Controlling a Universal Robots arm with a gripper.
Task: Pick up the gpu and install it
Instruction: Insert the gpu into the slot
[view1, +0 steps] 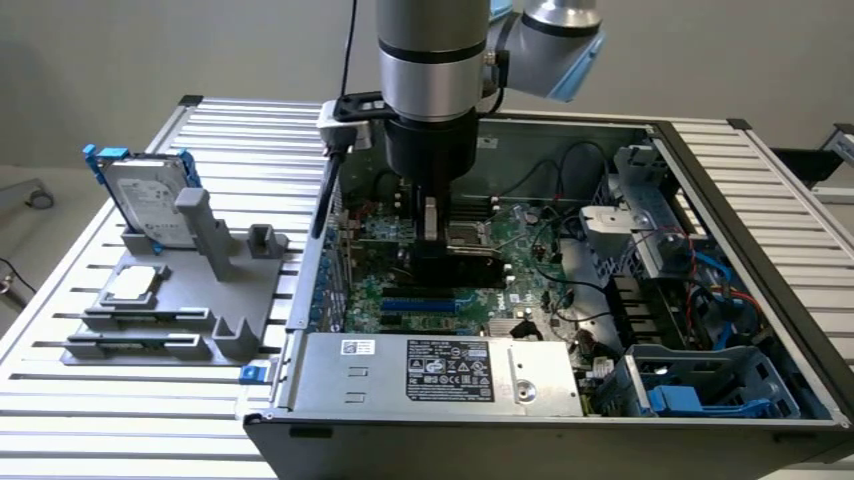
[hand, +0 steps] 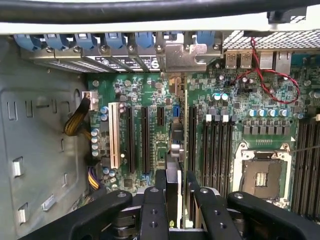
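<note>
Arm reaches straight down into the open computer case (view1: 747, 190) that sits on the slatted table (view1: 94, 420). Gripper (view1: 438, 232) hangs low over the motherboard (view1: 534, 255), near the case's rear wall on the exterior view's left.

Pincer state: narrow, fingers (hand: 161, 192) clamped on either face of the gpu (hand: 179, 142). The card stands on edge between them, seen edge-on in the wrist view.

Gpu location: inside the case, upright over the motherboard's row of long black expansion slots (hand: 144, 140). Its silver end bracket (hand: 186, 56) is up against the rear slot openings under the blue latches (hand: 142, 40). Its lower edge looks down at slot level, but whether it is fully seated cannot be told from either view. In the exterior view it shows as a dark block right under the fingers.

Other items:
- White slot (hand: 114, 135) is a few slots away from the card.
- Empty CPU socket (hand: 262, 177) lies on the card's other side, past the memory slots (hand: 217, 150).
- Power supply (view1: 434, 372) sits at the case's near edge.
- Hard drive (view1: 140, 192) in a blue frame stands upright on the grey fixture (view1: 180, 300), outside the case on the exterior view's left, well apart from the gripper.
</note>
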